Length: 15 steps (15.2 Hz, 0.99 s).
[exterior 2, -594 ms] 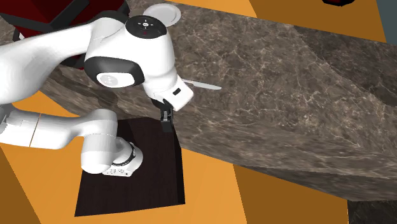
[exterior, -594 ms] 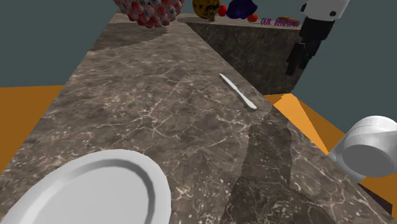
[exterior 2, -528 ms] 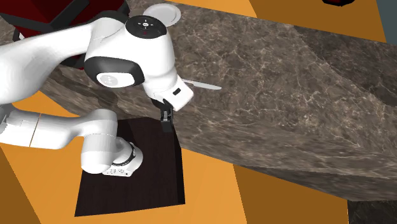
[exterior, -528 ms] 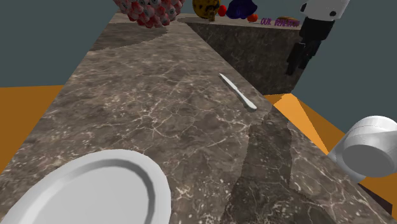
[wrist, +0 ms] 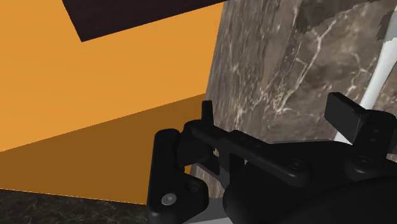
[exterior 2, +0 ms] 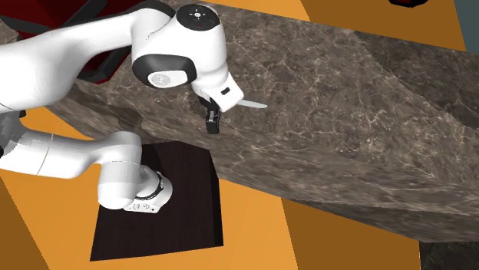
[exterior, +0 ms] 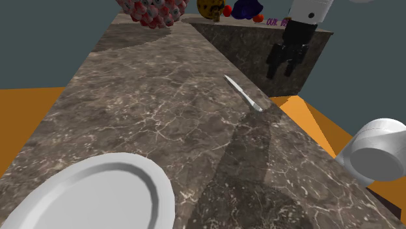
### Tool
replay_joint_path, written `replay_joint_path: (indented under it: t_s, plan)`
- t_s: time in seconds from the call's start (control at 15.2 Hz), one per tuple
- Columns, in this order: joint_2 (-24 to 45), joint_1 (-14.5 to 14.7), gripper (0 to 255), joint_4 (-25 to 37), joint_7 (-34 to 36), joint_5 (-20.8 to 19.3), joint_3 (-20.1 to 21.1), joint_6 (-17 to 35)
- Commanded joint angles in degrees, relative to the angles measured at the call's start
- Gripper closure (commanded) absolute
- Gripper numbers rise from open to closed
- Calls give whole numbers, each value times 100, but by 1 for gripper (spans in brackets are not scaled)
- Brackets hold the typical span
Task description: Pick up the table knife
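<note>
a long counter (exterior: 149, 110) of dark brown stone with pale veins runs away from the shoulder view's lower edge. a plain white plate (exterior: 91, 195) lies on it at that view's lower left, its rim raised. at the counter's far end stands a big round thing patterned red and white (exterior: 151, 12); to its right in that view are a brown spotted ball (exterior: 209, 8), a blue round thing (exterior: 246, 8) with small red bits beside it, and a flat piece with purple lettering (exterior: 276, 21). an orange floor (exterior: 26, 110) lies on both sides of the counter, and a grey-teal wall (exterior: 45, 39) stands behind.
</note>
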Motion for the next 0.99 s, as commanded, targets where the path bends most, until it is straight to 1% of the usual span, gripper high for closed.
replay_joint_path:
  t_s: [0.0, 0.26, 0.46, 0.92]
  plan:
    - [233, -3, 0, 128, 402, 242, 195, 199]
    - [753, -38, 0, 444, 1126, 618, 559, 626]
    - [1176, -78, 0, 741, 1642, 818, 812, 940]
    - [1148, -47, 0, 188, 1561, 889, 877, 1462]
